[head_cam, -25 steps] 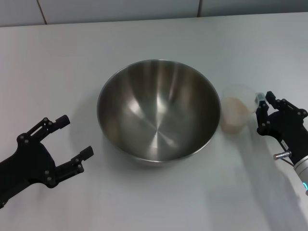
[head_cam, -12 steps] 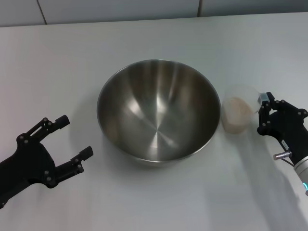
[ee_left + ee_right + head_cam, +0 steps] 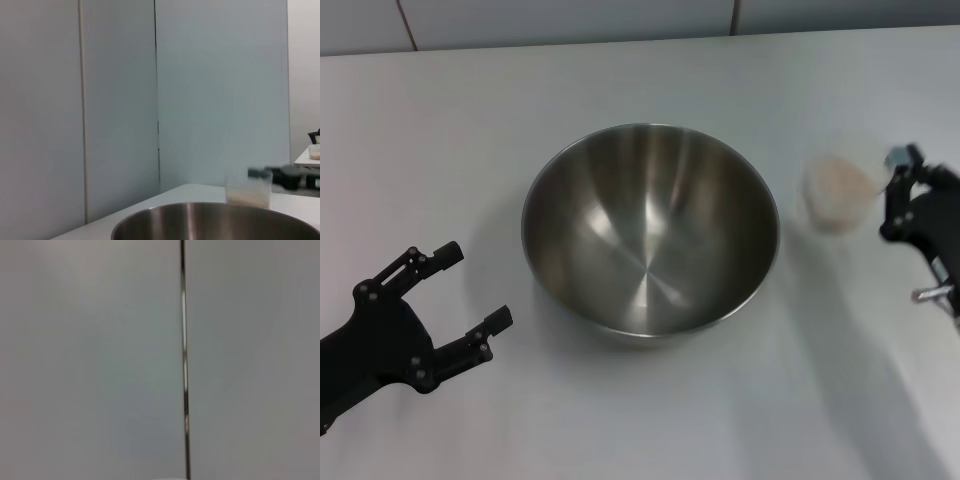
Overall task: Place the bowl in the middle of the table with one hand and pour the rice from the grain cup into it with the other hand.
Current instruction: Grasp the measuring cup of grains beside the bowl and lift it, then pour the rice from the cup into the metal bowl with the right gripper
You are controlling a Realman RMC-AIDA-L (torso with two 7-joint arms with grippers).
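Your right gripper, clamped on the grain cup, has lifted it toward 3 o'clock of the bowl; left gripper stays wide at 8 o'clock.

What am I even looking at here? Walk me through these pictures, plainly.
This is a two-armed robot at a table, filmed by three of its own cameras. The head view looks down from above. One wrist camera on each arm looks sideways; the right one shows only a wall. A steel bowl sits mid-table, holding nothing yet. The left gripper waits open beside it, holding nothing. The right gripper is shut on the rim of a clear grain cup with rice inside, raised off the table to the bowl's right. The left wrist view shows that cup beyond the bowl's rim.
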